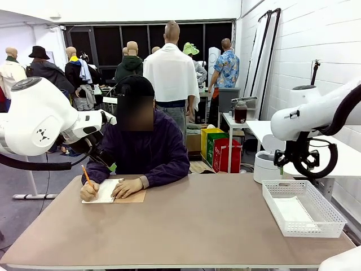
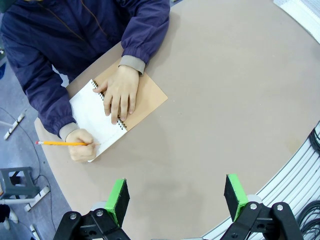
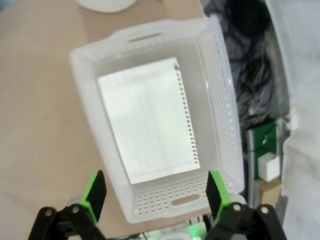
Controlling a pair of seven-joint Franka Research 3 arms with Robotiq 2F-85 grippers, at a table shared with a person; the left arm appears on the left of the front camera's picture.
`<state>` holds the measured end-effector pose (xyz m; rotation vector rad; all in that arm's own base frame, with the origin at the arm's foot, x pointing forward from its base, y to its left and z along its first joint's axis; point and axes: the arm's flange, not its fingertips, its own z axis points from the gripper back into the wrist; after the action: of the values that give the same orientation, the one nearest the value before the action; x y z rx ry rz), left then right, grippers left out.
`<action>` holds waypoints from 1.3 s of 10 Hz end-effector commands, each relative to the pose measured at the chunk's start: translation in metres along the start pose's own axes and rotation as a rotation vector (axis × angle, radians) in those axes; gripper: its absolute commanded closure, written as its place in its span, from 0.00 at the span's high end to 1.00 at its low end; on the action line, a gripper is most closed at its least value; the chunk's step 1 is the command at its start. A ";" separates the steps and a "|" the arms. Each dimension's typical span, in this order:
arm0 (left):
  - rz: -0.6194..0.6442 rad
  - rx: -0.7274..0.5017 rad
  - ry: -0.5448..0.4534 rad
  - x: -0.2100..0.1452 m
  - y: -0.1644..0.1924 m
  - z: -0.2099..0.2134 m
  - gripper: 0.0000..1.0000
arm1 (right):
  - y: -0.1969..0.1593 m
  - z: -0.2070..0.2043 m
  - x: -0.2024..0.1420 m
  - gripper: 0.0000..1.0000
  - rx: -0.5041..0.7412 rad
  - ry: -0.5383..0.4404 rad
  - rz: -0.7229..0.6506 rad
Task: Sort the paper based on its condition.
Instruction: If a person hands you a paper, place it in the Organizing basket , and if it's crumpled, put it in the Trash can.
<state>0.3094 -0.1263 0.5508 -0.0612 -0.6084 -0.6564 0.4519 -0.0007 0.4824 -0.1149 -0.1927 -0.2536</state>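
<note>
Paper point(image 3: 145, 120): one white sheet, punched along one edge, lying flat on the floor of the white perforated basket point(image 3: 222, 100) at the table's right end.
Right gripper point(image 3: 155, 182): above the basket's near end, over the sheet without touching it; jaws wide apart, empty.
Left gripper point(image 2: 176, 187): jaws apart, empty, above bare table point(image 2: 225, 100), well apart from the basket.
Spiral notebook point(image 2: 147, 95): in front of the person, person's hand point(image 2: 120, 92) flat on it, pencil point(image 2: 62, 143) at its page.
</note>
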 end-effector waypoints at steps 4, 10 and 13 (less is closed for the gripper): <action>0.002 -0.002 0.003 -0.001 0.001 0.000 1.00 | 0.038 0.020 -0.043 1.00 0.252 -0.070 0.417; 0.002 -0.002 0.003 -0.001 0.001 0.000 1.00 | 0.052 0.018 -0.082 1.00 0.333 -0.249 0.603; 0.002 -0.002 0.003 -0.001 0.001 0.000 1.00 | 0.065 0.025 -0.080 1.00 0.292 -0.159 0.667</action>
<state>0.3094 -0.1263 0.5508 -0.0611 -0.6084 -0.6563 0.3841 0.0814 0.4837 0.0960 -0.3556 0.4431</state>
